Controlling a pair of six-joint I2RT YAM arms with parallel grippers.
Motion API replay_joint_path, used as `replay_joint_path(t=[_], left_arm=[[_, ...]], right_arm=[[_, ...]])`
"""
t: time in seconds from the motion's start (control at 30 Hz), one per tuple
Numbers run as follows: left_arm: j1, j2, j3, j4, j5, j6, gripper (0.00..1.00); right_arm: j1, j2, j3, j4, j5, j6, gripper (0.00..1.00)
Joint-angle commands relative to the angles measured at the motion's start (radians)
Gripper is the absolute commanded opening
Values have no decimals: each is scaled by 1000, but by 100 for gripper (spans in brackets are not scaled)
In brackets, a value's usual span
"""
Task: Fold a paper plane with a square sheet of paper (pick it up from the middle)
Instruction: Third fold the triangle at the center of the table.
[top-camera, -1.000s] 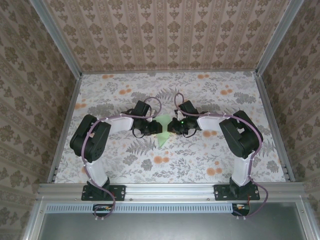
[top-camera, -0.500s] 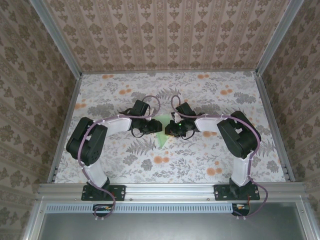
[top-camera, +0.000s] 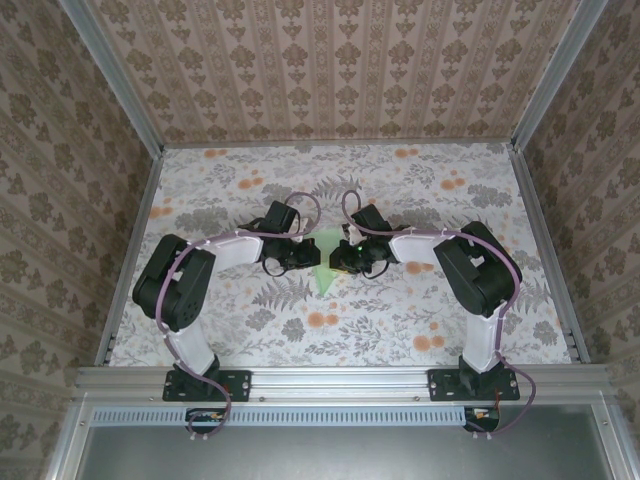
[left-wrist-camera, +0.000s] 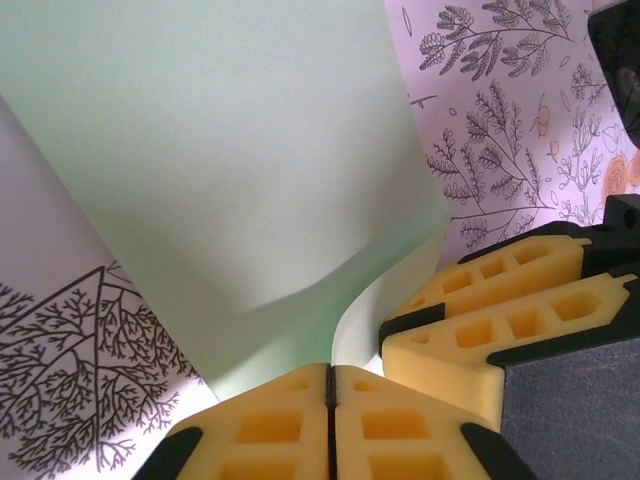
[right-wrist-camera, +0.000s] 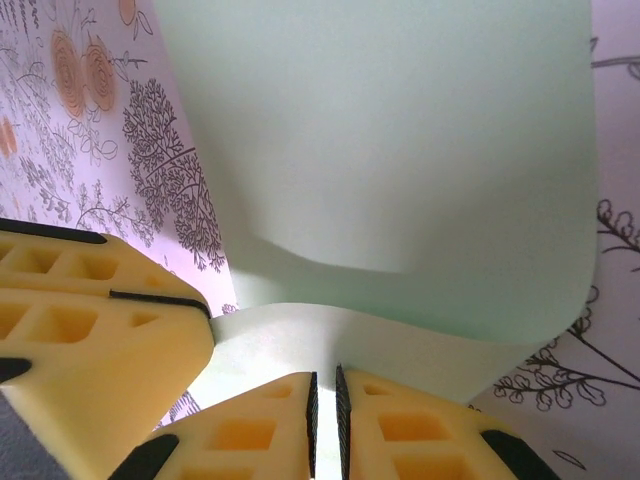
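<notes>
**At table centre: only the left gripper pinched on the green paper**

At the middle of the table, the left gripper (left-wrist-camera: 330, 385) has its yellow pads pressed flat together with no gap along the seam. A raised, curling edge of the pale green paper (left-wrist-camera: 230, 150) runs straight into that seam, so the grip appears to be on the paper's edge. The right gripper (right-wrist-camera: 325, 385) has its pads part open, with a small gap between them. A lifted flap of the same paper dips into that gap but is not pinched there.

The two grippers face each other, left against right, with their fingertips just beside one another. In the left wrist view the right gripper's fingers sit close on the right. In the right wrist view the left gripper's fingers sit close on the left. Only the left gripper pinches the lifted edge, which bows upward between them.

Beyond the fingers, the rest of the paper lies flat on the floral tablecloth (top-camera: 420, 300), smooth and unmarked, with one soft crease line across it.

In the top view, the paper shows between the two wrist heads. A broad part extends to the far side and a narrow point reaches to the near side. Both arms bend inward from their bases at the near edge.
</notes>
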Motion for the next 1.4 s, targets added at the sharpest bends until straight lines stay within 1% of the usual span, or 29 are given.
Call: replay_joint_path(t=[0.0,0.27,0.8,1.07,1.37], left_arm=[[7,11,-8,-22,-28,7,6],[14,31,-7,-28,-36,2,4],[29,49,-17,-31,-56,-19,1],[32,63,-18,-30,-58,-25,1],[37,60,-26,-28,-66,-33,0]], right_arm=[[5,9,22,-7,7,-18,17],[5,26,34,-11,6,-20,17],[5,43,49,-26,13,-28,18],[3,21,38,16,1,-22,18],[-6,17,45,19,56,-16,17]])
